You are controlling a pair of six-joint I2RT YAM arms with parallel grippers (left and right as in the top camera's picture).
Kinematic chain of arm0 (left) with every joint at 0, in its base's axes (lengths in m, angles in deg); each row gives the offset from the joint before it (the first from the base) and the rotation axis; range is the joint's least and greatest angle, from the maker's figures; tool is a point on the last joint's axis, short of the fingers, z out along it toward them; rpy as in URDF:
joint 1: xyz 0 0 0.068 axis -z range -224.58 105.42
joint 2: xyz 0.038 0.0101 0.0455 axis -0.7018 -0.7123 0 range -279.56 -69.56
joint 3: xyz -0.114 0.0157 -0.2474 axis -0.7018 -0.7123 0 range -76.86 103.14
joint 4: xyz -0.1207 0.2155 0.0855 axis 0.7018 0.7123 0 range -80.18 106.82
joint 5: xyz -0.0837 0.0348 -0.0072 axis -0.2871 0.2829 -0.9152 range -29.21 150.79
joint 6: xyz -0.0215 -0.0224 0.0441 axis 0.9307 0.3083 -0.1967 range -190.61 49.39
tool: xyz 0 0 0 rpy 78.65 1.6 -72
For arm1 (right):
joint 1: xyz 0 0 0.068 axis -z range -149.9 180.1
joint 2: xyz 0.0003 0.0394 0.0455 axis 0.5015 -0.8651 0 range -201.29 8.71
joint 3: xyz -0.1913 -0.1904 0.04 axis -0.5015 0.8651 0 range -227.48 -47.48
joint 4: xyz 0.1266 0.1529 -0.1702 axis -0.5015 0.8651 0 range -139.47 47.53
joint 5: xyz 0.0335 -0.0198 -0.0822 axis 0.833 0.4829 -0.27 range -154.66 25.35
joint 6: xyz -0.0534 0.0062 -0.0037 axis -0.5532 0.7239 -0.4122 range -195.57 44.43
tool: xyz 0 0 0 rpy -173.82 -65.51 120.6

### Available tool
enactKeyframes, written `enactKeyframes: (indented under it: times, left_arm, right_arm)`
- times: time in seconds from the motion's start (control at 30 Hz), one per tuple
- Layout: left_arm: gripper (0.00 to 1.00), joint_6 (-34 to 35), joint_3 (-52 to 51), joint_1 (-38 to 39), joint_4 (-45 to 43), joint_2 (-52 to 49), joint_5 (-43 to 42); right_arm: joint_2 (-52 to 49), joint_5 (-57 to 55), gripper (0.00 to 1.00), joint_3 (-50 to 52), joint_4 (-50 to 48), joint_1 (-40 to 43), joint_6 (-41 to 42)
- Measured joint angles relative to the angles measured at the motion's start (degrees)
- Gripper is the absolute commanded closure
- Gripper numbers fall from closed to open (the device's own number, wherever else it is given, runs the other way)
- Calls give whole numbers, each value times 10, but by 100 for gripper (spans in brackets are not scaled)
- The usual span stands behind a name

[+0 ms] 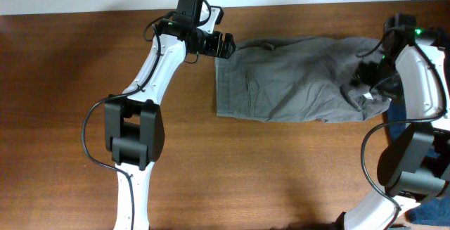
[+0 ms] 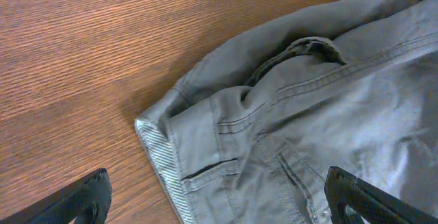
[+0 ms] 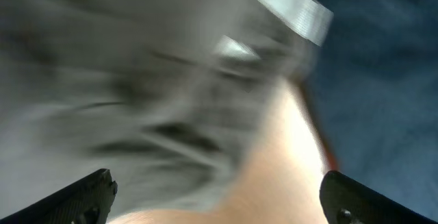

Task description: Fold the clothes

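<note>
Clothes (image 1: 295,79), a single mid-grey piece, lie spread on the wooden table (image 1: 70,68) in the overhead view, toward 1 o'clock from the picture's middle. They are mostly flat and creased, and bunched at the 3 o'clock end. The left gripper (image 1: 225,45) sits at the garment's 10 o'clock corner, just at the cloth edge. The right gripper (image 1: 367,81) is over the bunched end at 3 o'clock. A dark blue garment (image 1: 401,117) shows at 4 o'clock from the grey one, partly under the right arm.

From the left wrist, the clothes (image 2: 308,128) fill the frame from 12 to 5 o'clock, with bare table (image 2: 82,59) from 7 to 11 o'clock. A corner shows stitched seams in plain grey cloth (image 2: 159,161), with a pocket slit just beside it. The left gripper (image 2: 219,186) stands wide, its black fingers (image 2: 85,200) far apart at 7 and 5 o'clock, and nothing is pinched between them.

The right wrist picture is heavily blurred. Grey clothes (image 3: 123,80) cover 8 to 12 o'clock, the blue garment (image 3: 390,80) lies at 2 to 4 o'clock, and a pale strip of table runs toward 6 o'clock. The right gripper (image 3: 215,193) also looks wide, with its tips at the two lower corners.
</note>
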Motion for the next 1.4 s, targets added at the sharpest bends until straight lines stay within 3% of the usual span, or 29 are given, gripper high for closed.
enactKeyframes:
  times: [0.17, 0.4, 0.6, 0.63, 0.7, 0.83, 0.93, 1.03, 1.07, 1.1, 1.13, 1.17, 1.2, 1.4]
  left_arm:
    - [1, 0, 0, 0, 0, 0, -13]
    - [1, 0, 0, 0, -1, 0, -17]
    - [1, 0, 0, 0, -1, 0, -19]
    - [1, 0, 0, 0, -1, 0, -19]
    - [1, 0, 0, 0, -1, 0, -19]
    - [1, 0, 0, 0, -2, 0, -19]
    - [1, 0, 0, 0, -2, 0, -19]
    - [1, 0, 0, 0, -2, 0, -21]
    - [1, 0, 0, 0, -2, 0, -21]
    - [1, 0, 0, 0, -2, 0, -21]
    - [1, 0, 0, 0, -2, 0, -21]
    - [1, 0, 0, 0, -2, 0, -21]
    - [1, 0, 0, 0, -2, 0, -21]
    - [1, 0, 0, 0, -2, 0, -21]
  right_arm:
    - [0, 156, 3, -8, -56, -1, -99]
    - [-44, 165, 4, -8, -64, 3, -115]
    - [-103, 160, 11, -8, -78, 6, -111]
    - [-110, 155, 16, -8, -79, 6, -107]
    - [-123, 137, 43, -8, -82, 7, -99]
    - [-141, 110, 85, -8, -91, 15, -94]
    - [-156, 80, 90, -8, -104, 28, -87]
    - [-165, 31, 89, -8, -115, 40, -74]
    - [-165, 7, 82, -8, -116, 42, -68]
    - [-166, -28, 69, -8, -116, 45, -61]
    - [-166, -54, 46, -11, -112, 46, -55]
    - [-167, -89, 7, -17, -103, 48, -45]
    - [-167, -111, 1, -25, -93, 48, -36]
    - [-170, -186, 1, -138, -1, 46, -16]
